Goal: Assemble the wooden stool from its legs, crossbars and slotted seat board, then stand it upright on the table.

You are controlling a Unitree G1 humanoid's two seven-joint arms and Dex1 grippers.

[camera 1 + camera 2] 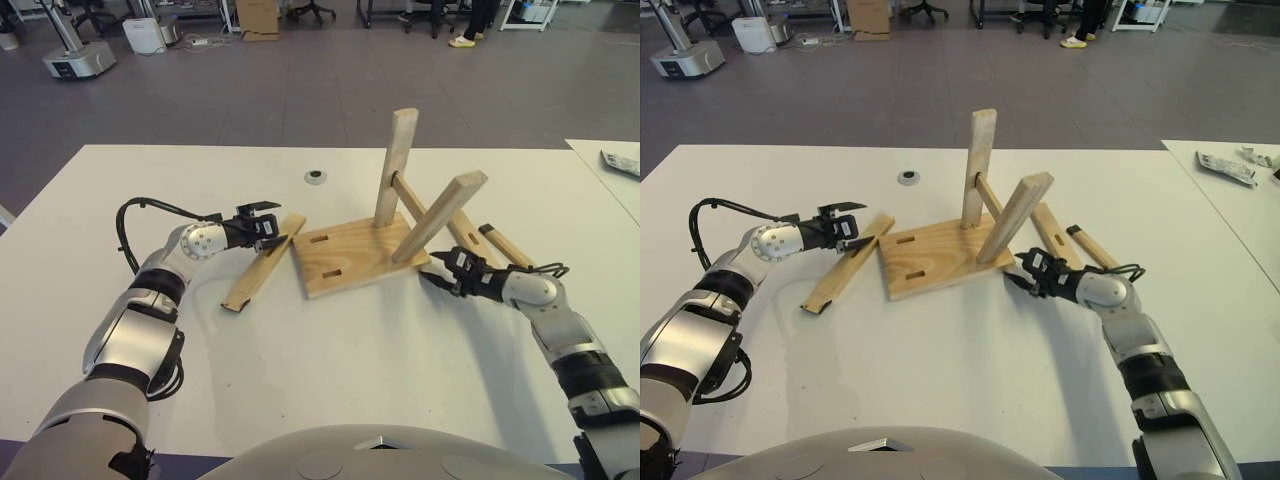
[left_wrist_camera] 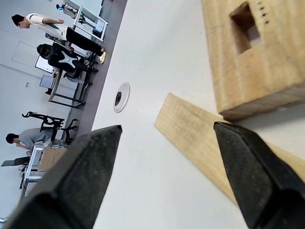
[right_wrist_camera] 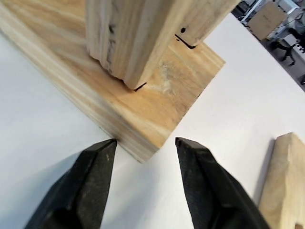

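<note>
Both arms stretched fwd, low — L gripper (image 1: 266, 227) w/ jaws wide apart, R gripper (image 1: 437, 272) parted less.

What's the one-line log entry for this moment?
seat board: flat, two legs slotted | left gripper: open, at loose leg | right gripper: open, at board corner

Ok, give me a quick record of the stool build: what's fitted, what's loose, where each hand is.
Seat board: flat on the table, two slots empty
Fitted: two upright legs in the board, joined by a crossbar
Loose: loose leg left of the board; second loose leg and thin bar on its right
Left hand: open, at the loose leg's far end
Right hand: open, at the board's near right corner
</note>
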